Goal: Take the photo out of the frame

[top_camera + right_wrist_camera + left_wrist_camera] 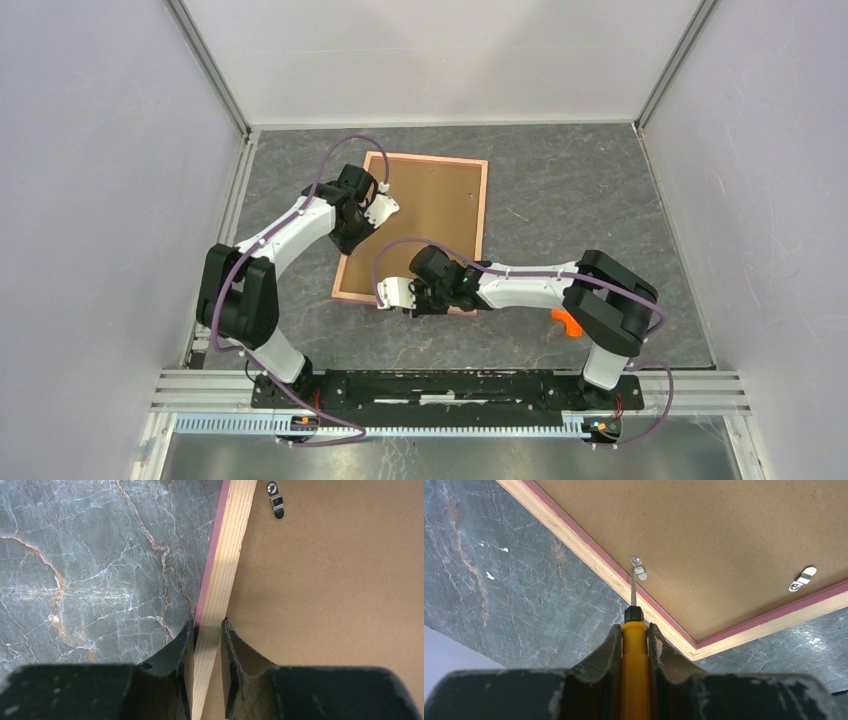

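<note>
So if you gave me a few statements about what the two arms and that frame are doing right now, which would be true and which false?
1. The frame lies flat with its brown back facing up. True.
2. The left fingers hold a screwdriver whose tip is at a metal clip. True.
3. The screwdriver's handle is blue. False: it is yellow.
4. The right fingers hang over bare table, clear of the frame. False: they straddle the frame's wooden rim.
5. A small orange piece lies on the table by the right arm. True.
</note>
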